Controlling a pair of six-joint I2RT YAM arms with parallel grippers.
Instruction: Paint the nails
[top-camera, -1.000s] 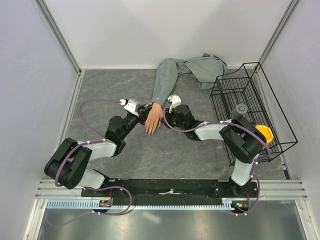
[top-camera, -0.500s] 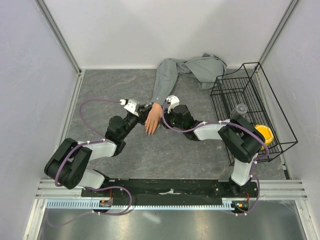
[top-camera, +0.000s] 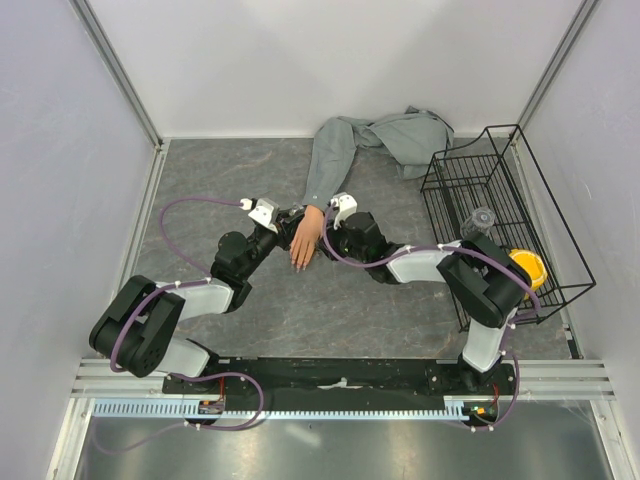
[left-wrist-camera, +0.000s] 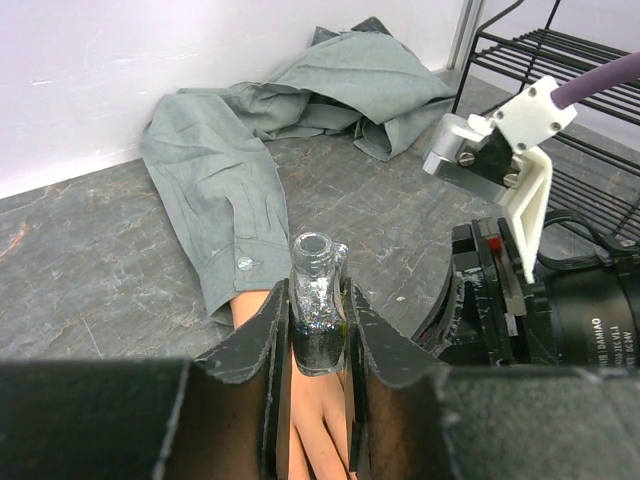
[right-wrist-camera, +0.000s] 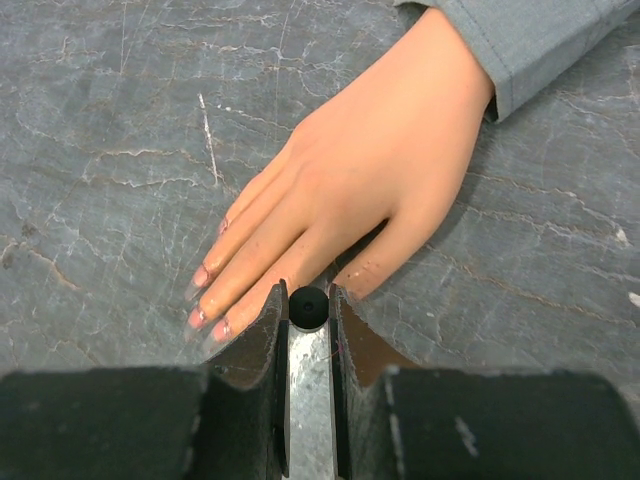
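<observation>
— Where are the nails (right-wrist-camera: 198, 318)?

— On the mannequin hand (right-wrist-camera: 350, 190), which lies palm down on the grey worktop (right-wrist-camera: 100, 120). They are small and pinkish, at the tips of fingers that point toward the arms' bases. A grey sleeve (right-wrist-camera: 540, 40) covers the wrist.

— And the left hand (left-wrist-camera: 318, 310)?

— Clenched on a small glass bottle (left-wrist-camera: 318, 300). The bottle stands upright between the two black fingers, its mouth uncapped, with dark glittery liquid in its lower part. The left wrist view shows peach skin directly behind it, but it is held up beside the mannequin's wrist, near the cuff.

— The right hand (right-wrist-camera: 309, 305)?

— Grasping a slim silvery rod (right-wrist-camera: 309, 375) with a round black end, pinched between the jaws. The black end sits low, just beside the nearest finger, in the notch between that finger and the thumb. Whether it touches the skin I cannot tell.

— How do the arms stand from above?

— They meet from either side, with the mannequin hand between them. The rest of the shirt is bunched toward the far wall, and a black wire basket (top-camera: 478, 140) stands well apart on the right.
</observation>
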